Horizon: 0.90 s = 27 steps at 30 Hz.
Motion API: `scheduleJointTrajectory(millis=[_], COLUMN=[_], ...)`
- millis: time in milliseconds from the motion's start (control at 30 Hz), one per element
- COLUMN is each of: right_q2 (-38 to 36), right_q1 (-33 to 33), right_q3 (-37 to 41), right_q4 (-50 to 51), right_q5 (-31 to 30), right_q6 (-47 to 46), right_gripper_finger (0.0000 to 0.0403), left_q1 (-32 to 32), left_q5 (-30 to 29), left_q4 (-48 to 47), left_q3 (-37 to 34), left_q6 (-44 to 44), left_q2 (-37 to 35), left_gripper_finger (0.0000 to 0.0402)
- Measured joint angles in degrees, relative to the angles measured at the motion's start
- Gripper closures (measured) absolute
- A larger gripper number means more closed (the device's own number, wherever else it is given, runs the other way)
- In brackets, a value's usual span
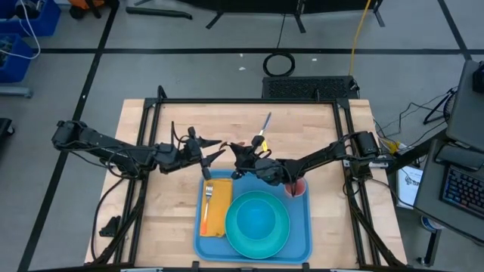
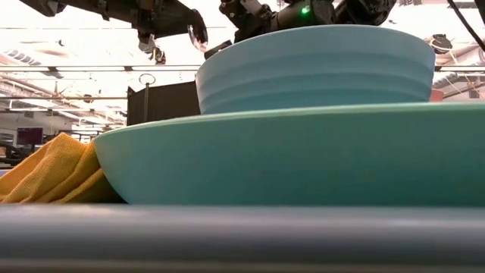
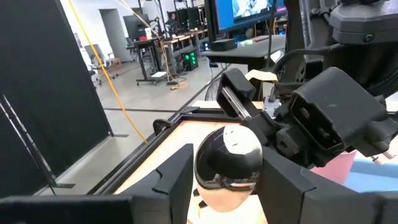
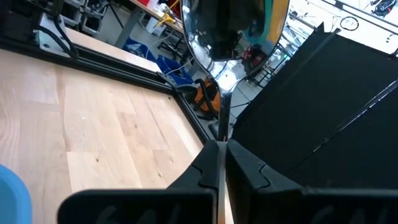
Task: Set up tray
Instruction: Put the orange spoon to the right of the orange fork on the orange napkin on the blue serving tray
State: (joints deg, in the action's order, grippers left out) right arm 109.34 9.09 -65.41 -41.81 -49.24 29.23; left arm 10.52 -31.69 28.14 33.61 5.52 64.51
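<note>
A shiny metal spoon (image 3: pixel 227 158) hangs in the air over the wood just beyond the far rim of the blue tray (image 1: pixel 302 230). Both grippers meet there. My left gripper (image 3: pixel 227 186) comes in from the table's left and is closing on the spoon's bowl. My right gripper (image 4: pixel 221 163) comes from the right and is shut on the handle. On the tray lie an orange napkin (image 1: pixel 217 210) with a fork (image 1: pixel 206 198), a turquoise plate (image 1: pixel 257 227) with a bowl (image 2: pixel 311 68) on it, and a pink cup (image 1: pixel 296 187). My left gripper has the spoon's bowl (image 3: pixel 205 163) between its two fingers, one on each side edge. The fingers come in level from the table's left. The spoon is lifted clear of the table. My right gripper pinches the spoon's thin handle (image 4: pixel 222 127) between its shut fingers, coming in level from the table's right. The handle runs out along the fingers, and the spoon's bowl (image 4: pixel 230 25) stands out beyond their tips, clear of the table.
A utensil with a blue and yellow handle (image 1: pixel 264 127) lies on the bare wood at the far middle. A black frame (image 1: pixel 249 100) runs round the table top. Open wood lies left of the tray and behind the grippers.
</note>
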Motion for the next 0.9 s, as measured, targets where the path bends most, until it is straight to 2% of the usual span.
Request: scheduleJointTrajectory(millis=[133, 300, 367, 633, 900], right_q2=[0.0, 0.0, 0.0, 0.0, 0.0], right_q1=[0.0, 0.1, 0.2, 0.1, 1.0], right_q3=[0.0, 0.1, 0.1, 0.1, 0.0], right_q4=[0.0, 0.1, 0.2, 0.5, -0.2], right_q5=[0.3, 1.1, 1.1, 1.5, 2.4], right_q6=[-0.1, -1.5, -2.3, -4.7, -5.4], right_gripper_finger=[0.0403, 0.0403, 0.0403, 0.0395, 0.0327], left_q1=[0.0, -0.1, -0.2, -0.1, 0.6], left_q5=[0.2, -1.8, -3.3, -3.8, -4.6], left_q4=[-0.1, 0.0, -0.3, -1.1, -0.7], left_q3=[0.0, 0.0, 0.0, 0.0, 0.0], left_q6=[0.0, 1.5, 1.5, 2.2, 3.6], left_q2=[0.0, -0.1, -0.1, -0.1, -0.4], left_gripper_finger=[0.0288, 0.0369, 0.0388, 0.0392, 0.0396])
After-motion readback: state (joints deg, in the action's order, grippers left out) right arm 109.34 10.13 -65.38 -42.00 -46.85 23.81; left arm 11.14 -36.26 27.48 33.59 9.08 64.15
